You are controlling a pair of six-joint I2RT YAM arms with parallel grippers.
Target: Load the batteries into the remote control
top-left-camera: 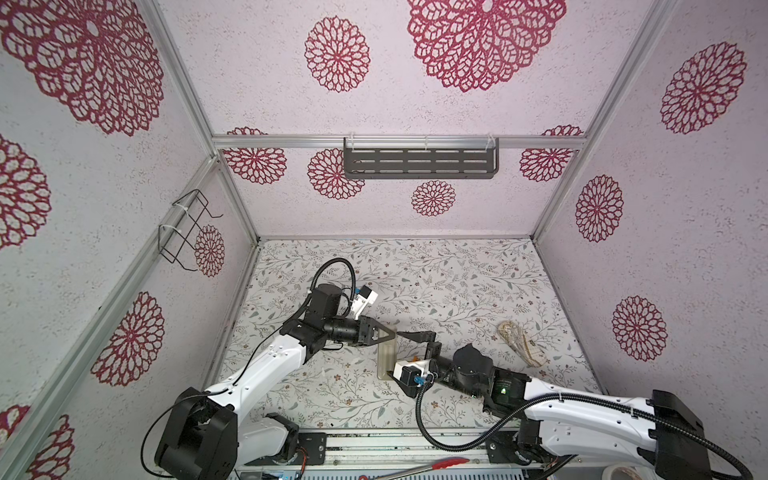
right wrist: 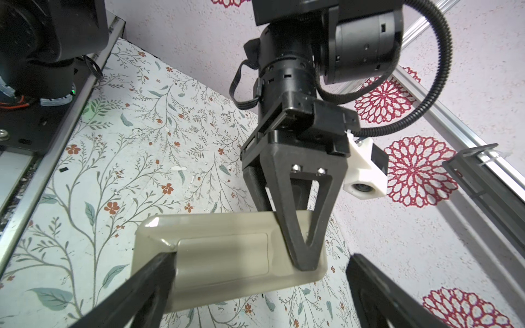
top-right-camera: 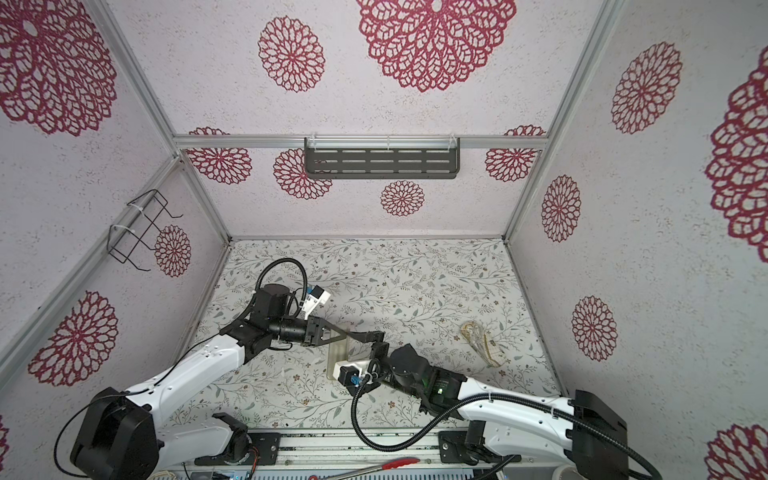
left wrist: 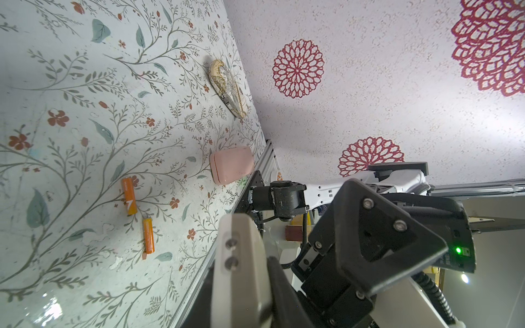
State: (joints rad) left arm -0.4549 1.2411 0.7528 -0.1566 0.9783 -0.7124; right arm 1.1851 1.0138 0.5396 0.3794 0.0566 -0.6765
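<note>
Left gripper is pinched tight on one short end of the remote control, and in both top views that slim beige body sits mid-table between the 2 arms. Its plain back faces the right wrist camera, and the outlined battery cover is in place. Right gripper is spread wide around the remote, 1 fingertip touching the back at a corner of that cover outline and the other finger standing clear off the far end. The 2 orange batteries lie flat on the floral table, nearly end to end with a small gap, untouched by either gripper. Near them a pink case rests by the table's edge, and a cream patterned case lies well apart to the right.
</note>
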